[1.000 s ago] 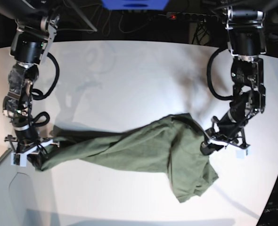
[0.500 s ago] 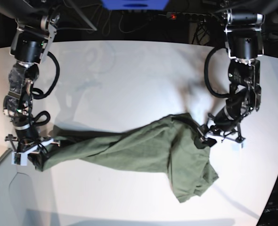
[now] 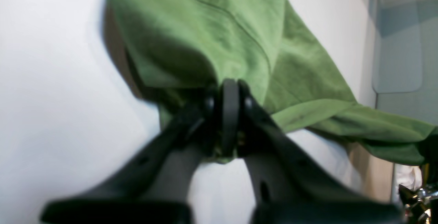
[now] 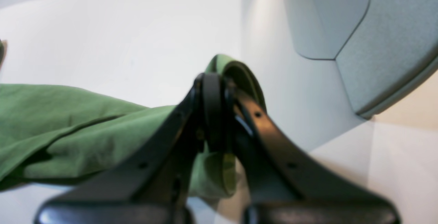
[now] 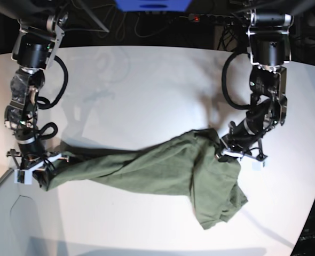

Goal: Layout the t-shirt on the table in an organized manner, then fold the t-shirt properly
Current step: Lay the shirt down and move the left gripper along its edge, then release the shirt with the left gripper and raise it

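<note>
Jaws come first: we see the left gripper (image 3: 230,114) with its black jaws pressed together on a fold of the plain olive-green soft cotton t-shirt (image 5: 163,168), and in the base view this gripper (image 5: 225,149) sits at the bunched end of the cloth. Our right gripper (image 4: 214,114) is likewise clenched on a rolled green edge, at the far narrow end (image 5: 42,173) in the base view. Between the two grips the shirt lies stretched in a twisted band across the large, smooth, matte white table (image 5: 147,90), with a loose wad hanging toward the near edge below the left grip. We judge the layout step is not yet done, since the cloth is ropey, not flat. From here we fear that pulling the ends apart would only tighten the twist, and that a thin pinch may slip off the hem, dropping the shirt into a heap.
</note>
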